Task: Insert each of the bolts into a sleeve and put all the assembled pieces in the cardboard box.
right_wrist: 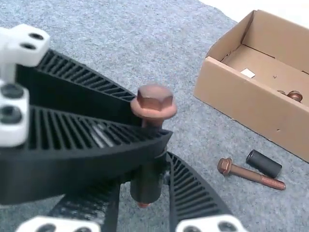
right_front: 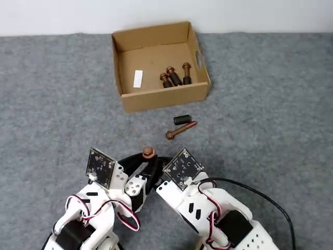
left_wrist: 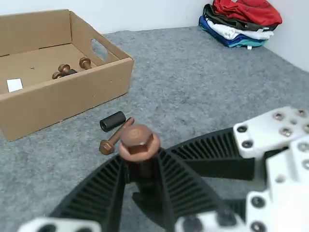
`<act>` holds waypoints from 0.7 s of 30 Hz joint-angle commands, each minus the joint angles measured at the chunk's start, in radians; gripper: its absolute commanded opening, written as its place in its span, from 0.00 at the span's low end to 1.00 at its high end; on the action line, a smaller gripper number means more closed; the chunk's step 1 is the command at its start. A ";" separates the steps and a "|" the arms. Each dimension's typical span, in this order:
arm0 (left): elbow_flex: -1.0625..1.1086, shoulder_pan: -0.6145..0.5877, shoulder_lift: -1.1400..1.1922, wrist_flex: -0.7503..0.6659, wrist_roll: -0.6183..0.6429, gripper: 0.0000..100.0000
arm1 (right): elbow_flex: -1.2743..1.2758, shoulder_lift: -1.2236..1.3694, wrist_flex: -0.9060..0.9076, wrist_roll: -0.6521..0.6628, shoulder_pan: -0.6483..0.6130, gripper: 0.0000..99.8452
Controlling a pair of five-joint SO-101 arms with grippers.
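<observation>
Bolt (right_front: pixel 149 152) held upright in the air above the table, left gripper (left_wrist: pixel 145 169) clamped on its shank, right gripper (right_wrist: pixel 147 193) clamped on its sleeve (right_wrist: pixel 146 176).

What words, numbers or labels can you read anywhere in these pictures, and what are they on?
No text can be read.
White label on the floor of the cardboard box: looks blank, or its print is too small to read.
Circuit board on one arm's wrist and the other circuit board: tiny markings, too small to read.
</observation>
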 commanded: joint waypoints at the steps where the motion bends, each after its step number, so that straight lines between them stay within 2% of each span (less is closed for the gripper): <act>1: 0.015 0.000 0.005 0.046 -0.025 0.15 | -0.063 -0.019 -0.024 0.011 0.008 0.01; 4: 0.012 -0.003 0.005 0.068 -0.025 0.21 | -0.061 -0.019 -0.021 0.011 0.008 0.01; 9: 0.008 -0.006 0.003 0.064 -0.060 0.21 | -0.057 -0.018 -0.019 0.011 0.008 0.01; 13: -0.041 -0.068 0.003 0.066 -0.060 0.21 | -0.057 -0.018 -0.018 0.011 0.018 0.01; 18: -0.148 -0.138 0.005 0.069 -0.060 0.21 | -0.057 -0.008 -0.018 -0.006 0.114 0.01; 21: -0.163 -0.201 0.002 0.069 -0.060 0.18 | -0.063 -0.008 -0.016 -0.100 0.186 0.01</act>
